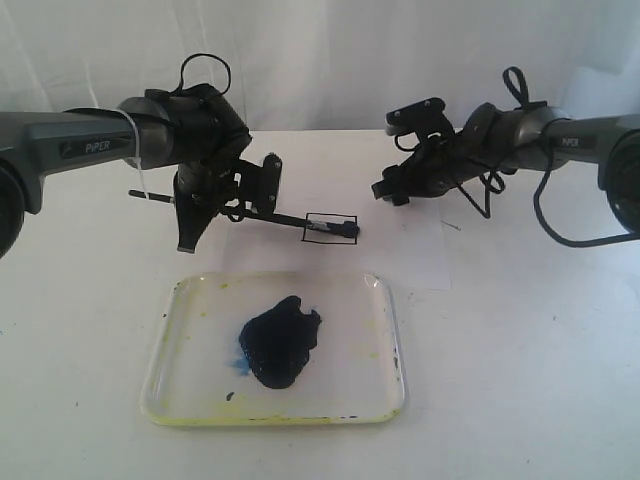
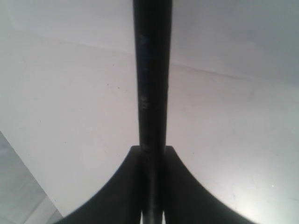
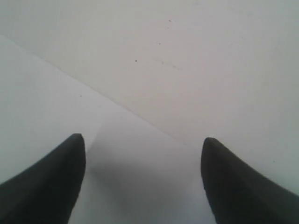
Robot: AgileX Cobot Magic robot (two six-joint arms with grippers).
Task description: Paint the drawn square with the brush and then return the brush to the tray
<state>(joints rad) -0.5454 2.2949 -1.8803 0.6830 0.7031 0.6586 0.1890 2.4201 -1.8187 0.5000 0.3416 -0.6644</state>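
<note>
- A white table (image 1: 520,400) carried everything, with a pale curtain hanging behind it.
- Nearest the exterior camera lay the tray (image 1: 160,385), on the camera side of the left fingers and apart from them, a dark paint blob (image 1: 280,342) at its middle.
- The left gripper (image 1: 228,207) was clamped across the brush (image 1: 290,220) on its handle. The wrist view showed the handle (image 2: 152,70) running straight out from between the pinched fingertips (image 2: 133,161).
- The brush's long axis ran sideways from those fingers toward the right arm, sloping down to the paper (image 1: 420,250).
- Its wet tip sat at the end of the square (image 1: 322,222) farthest from the left fingers. The square looked mostly blank, so I judged the coming stroke must drag back along that axis toward the fingers.
- The left arm was clearly the nearer one. The right gripper (image 1: 395,190) hung beyond the square, its fingers (image 3: 46,186) spread wide and holding nothing.
- "PiPER" (image 1: 97,146) read on the left arm; the right arm's mark and the handle's faint print were too blurred.
</note>
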